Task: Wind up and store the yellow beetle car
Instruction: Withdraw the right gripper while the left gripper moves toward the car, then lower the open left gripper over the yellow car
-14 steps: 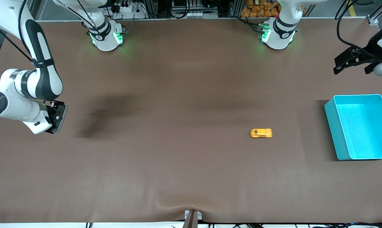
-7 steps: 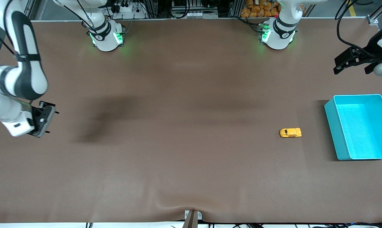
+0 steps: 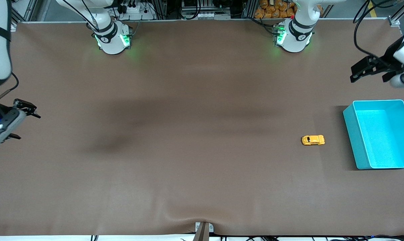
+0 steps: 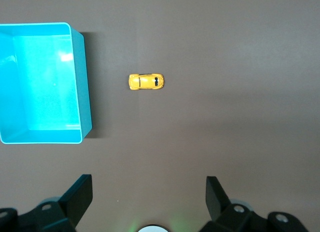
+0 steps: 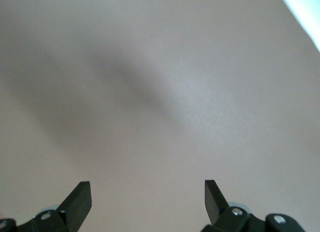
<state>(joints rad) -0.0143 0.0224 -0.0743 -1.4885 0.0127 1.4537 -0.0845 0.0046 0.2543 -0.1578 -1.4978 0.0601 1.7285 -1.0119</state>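
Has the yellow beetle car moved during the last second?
Yes. The yellow beetle car has rolled along the table toward the teal bin at the left arm's end, and now sits close beside it, not touching.

One small orange-yellow beetle-shaped toy car (image 3: pixel 313 140) and one teal rectangular plastic bin (image 3: pixel 353 134) sit on one brown desk (image 3: pixel 188 150).

High front camera, two wrist cameras

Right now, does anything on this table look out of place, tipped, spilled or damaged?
Nothing stands out. The yellow beetle car sits upright on its wheels on the table, beside the teal bin but apart from it. The bin is upright with nothing in it. Both the left gripper and right gripper are open, holding nothing.
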